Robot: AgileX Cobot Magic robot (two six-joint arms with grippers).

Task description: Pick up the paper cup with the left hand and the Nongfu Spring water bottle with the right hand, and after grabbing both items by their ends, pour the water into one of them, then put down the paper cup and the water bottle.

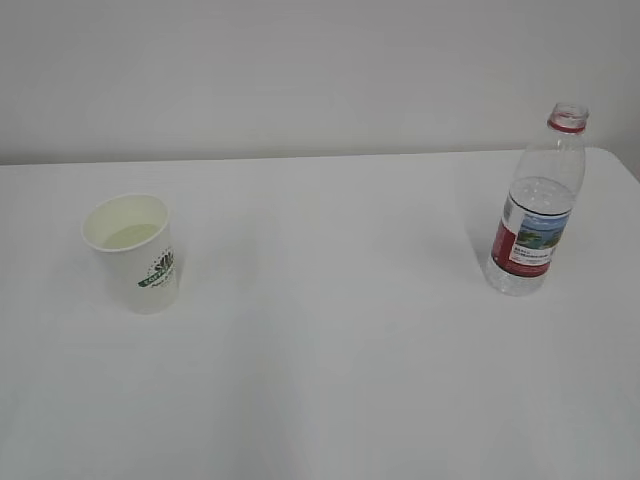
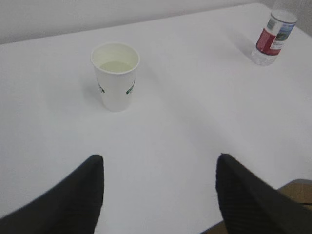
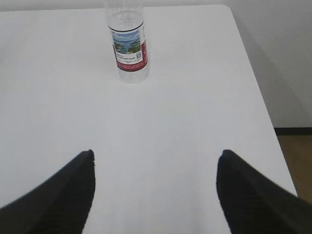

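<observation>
White tabletop (image 1: pixel 330 380) bears a flimsy white paper cup (image 1: pixel 133 252) left, slippery ribbed clear plastic bottle (image 1: pixel 533 205) right; grip mid-body, both grippers' jaws gaping, empty.

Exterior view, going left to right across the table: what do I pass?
paper cup with water in it → a stretch of bare white table → Nongfu Spring water bottle, uncapped and upright.

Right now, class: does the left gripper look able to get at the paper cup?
Probably yes. The left gripper is open, the paper cup stands upright ahead of it, and only bare white table lies between; the water bottle stands far aside.
</observation>
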